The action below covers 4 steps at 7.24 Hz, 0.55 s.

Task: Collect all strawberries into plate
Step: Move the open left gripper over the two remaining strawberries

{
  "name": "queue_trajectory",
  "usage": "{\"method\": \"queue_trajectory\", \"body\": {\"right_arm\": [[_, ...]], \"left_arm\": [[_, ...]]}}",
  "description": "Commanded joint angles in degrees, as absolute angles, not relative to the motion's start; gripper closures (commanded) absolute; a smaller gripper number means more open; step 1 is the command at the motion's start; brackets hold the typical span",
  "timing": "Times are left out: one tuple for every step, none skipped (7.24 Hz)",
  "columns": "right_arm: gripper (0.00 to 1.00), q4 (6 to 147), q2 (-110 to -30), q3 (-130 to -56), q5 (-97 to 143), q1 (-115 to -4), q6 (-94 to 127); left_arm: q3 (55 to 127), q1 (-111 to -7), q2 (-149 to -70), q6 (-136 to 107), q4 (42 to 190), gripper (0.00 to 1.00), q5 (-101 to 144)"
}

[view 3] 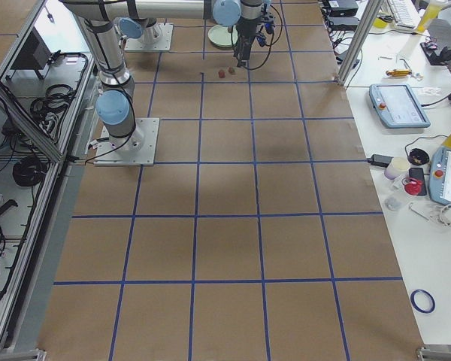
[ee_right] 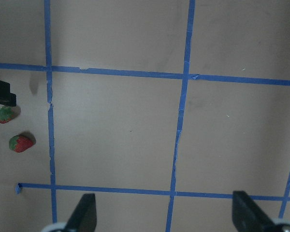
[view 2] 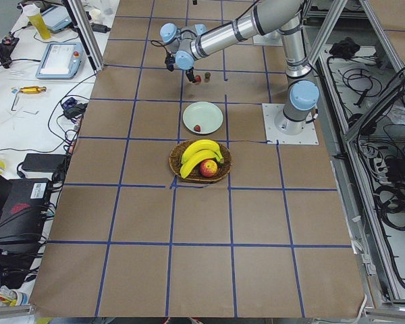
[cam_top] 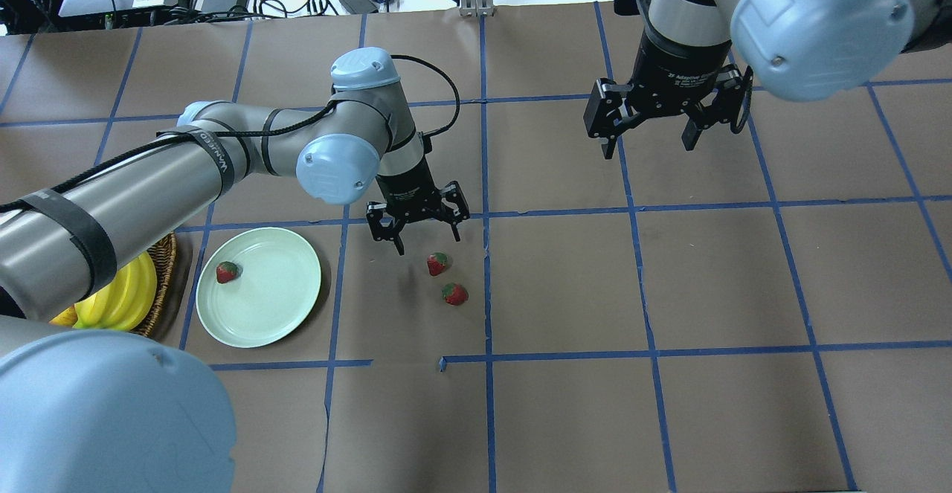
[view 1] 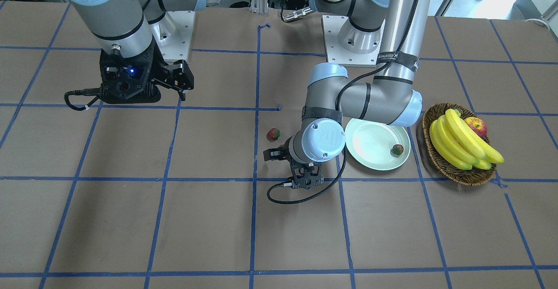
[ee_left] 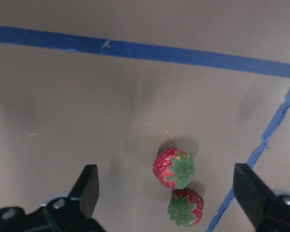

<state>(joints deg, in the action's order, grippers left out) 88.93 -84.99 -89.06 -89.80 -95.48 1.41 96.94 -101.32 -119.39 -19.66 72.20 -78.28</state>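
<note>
both arms hang wrists-down, left gripper (cam_top: 419, 225) and right gripper (cam_top: 667, 120) jaws spread.

WANJEED on left arm's strap (view 1: 394, 56), UR on joint cap (view 1: 324, 137), 2F Adaptive on right end effector (cam_top: 649, 145)

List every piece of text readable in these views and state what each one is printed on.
"WANJEED": on the black strap around the left arm.
"2F Adaptive", rest blurred: on the black body above the right claw.
"UR": logo on the left arm's blue joint cap.
The tablet screen on the side bench: too small to read.
</note>
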Motion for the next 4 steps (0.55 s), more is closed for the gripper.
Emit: {"method": "queue_trajectory", "body": {"right_arm": [[0.0, 88.94, -84.99, -89.03, -89.82, -95.45, 1.41], [0.0, 89.03, -84.99, -89.03, -89.74, -95.54, 1.41], [0.0, 89.03, -84.99, -89.12, -89.74, -95.54, 1.41], [0.0, 88.95, -84.99, -89.03, -89.74, -95.54, 1.41]], "left_arm": [[96.94, -101.78, -120.41, -20.39, 72.16, 0.0, -76.56], [96.94, -101.86, -120.41, -20.04, 72.33, 0.0, -76.55], [96.94, -101.78, -120.67, -19.26, 72.59, 0.0, -76.55], [97.03, -101.86, -120.85, -19.25, 72.68, 0.0, -76.55]]}}
